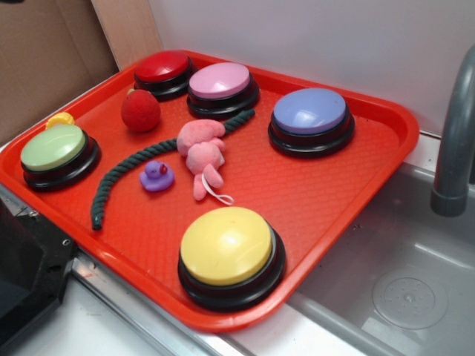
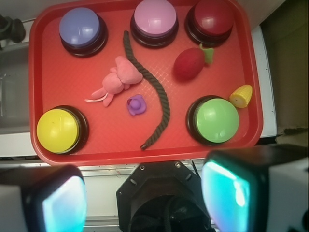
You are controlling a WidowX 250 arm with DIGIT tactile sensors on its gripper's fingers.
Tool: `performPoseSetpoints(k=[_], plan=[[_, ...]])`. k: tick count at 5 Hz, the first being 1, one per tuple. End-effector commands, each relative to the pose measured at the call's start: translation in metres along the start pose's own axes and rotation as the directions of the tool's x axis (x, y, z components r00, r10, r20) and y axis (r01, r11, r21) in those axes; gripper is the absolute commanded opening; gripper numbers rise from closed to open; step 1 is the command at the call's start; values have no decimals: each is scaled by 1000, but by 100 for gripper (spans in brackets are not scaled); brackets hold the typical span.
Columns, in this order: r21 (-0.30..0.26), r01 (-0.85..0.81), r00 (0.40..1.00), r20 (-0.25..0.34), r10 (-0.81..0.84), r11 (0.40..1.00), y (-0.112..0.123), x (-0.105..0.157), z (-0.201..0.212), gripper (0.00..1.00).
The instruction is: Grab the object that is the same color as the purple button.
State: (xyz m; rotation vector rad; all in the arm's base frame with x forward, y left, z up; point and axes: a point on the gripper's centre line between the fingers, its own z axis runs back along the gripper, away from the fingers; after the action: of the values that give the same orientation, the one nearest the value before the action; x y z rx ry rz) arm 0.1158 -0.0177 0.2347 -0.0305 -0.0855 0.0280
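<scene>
Red tray seen from the exterior and wrist views. The purple duck is shown left of centre in the exterior view, between the dark green rope and the pink plush toy, touching neither. The purple button is seen at the upper right of the exterior view, well apart from the duck. In the wrist view the gripper is seen at the bottom edge, fingers spread wide with nothing held.
</scene>
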Motion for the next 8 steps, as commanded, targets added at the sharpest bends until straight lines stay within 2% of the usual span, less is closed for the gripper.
performPoseSetpoints(k=[1, 3, 5, 6, 8], plan=[[0, 0, 1000, 0, 0, 1000, 0, 0, 0, 100], [67, 146, 986, 65, -151, 987, -1, 23, -43, 100], [28, 178, 980, 84, -179, 984, -8, 34, -111, 100], [74, 161, 986, 35, -164, 984, -12, 41, -142, 100], [75, 166, 986, -41, -163, 983, -16, 50, -192, 100]])
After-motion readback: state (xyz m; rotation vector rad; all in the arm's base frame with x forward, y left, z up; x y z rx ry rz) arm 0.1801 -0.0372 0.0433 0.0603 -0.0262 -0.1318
